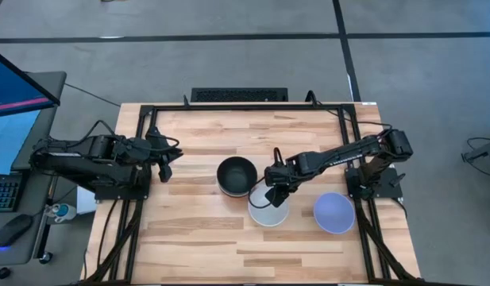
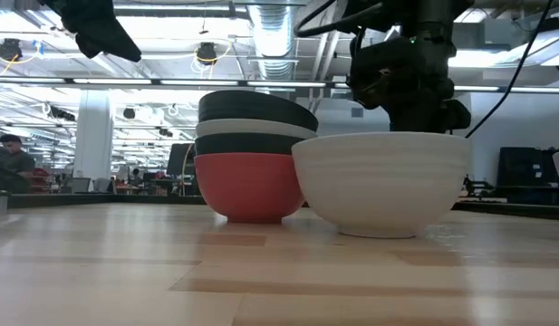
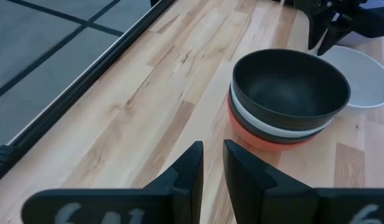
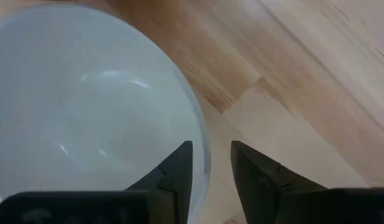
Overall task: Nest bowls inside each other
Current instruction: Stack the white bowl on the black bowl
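A stack of bowls [image 1: 235, 176] stands at the table's middle: red at the bottom [image 2: 247, 186], then black, white, and black on top [image 3: 290, 84]. Just right of it and nearer, a white bowl [image 1: 268, 211] sits upright on its base. A lavender-blue bowl [image 1: 333, 213] rests farther right. My right gripper [image 4: 210, 146] is open over the white bowl's far rim [image 4: 203, 149], one finger inside the bowl and one outside; no touch shows. My left gripper [image 3: 213, 146] hovers left of the stack with a narrow gap between its fingers, holding nothing.
A black frame [image 1: 149, 111] runs along the table's far and side edges. Bare wood lies near the front edge [image 1: 229, 254] and between my left gripper and the stack. A desk with a monitor and a keyboard stands beyond the table's left side.
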You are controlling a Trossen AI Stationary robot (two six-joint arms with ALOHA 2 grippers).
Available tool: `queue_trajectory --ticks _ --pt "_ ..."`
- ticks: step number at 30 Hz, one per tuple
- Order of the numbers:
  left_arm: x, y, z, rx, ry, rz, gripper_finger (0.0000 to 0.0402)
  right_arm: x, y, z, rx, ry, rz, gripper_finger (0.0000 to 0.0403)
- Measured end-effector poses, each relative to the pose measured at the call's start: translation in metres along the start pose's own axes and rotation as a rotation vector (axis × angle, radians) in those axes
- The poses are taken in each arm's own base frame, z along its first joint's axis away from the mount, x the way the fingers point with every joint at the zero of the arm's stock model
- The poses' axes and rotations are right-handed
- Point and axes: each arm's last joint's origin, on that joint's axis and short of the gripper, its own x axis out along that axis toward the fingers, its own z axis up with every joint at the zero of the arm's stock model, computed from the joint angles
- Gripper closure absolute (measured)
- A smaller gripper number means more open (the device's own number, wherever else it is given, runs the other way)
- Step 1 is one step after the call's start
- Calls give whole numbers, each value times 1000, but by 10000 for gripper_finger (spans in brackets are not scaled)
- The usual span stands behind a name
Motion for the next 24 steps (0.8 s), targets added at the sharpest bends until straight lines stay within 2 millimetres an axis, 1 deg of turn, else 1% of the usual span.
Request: queue_trajectory --ticks 4,7,10,16,18,22,24 --pt "0 0 0 0 0 0 349 0 2 1 -3 -10 16 273" --pt "0 0 0 0 0 0 349 0 2 1 -3 -8 20 285" --pt "0 0 0 0 0 0 349 0 2 0 -3 -5 22 313" --pt "0 0 0 7 0 0 349 0 2 1 6 -23 6 387" --pt "0 0 0 17 0 0 349 0 2 1 6 -24 5 392" --pt "0 0 0 19 -1 -1 349 0 2 1 25 -23 4 384" --pt "0 0 0 19 -1 -1 349 -2 2 1 37 -11 2 391"
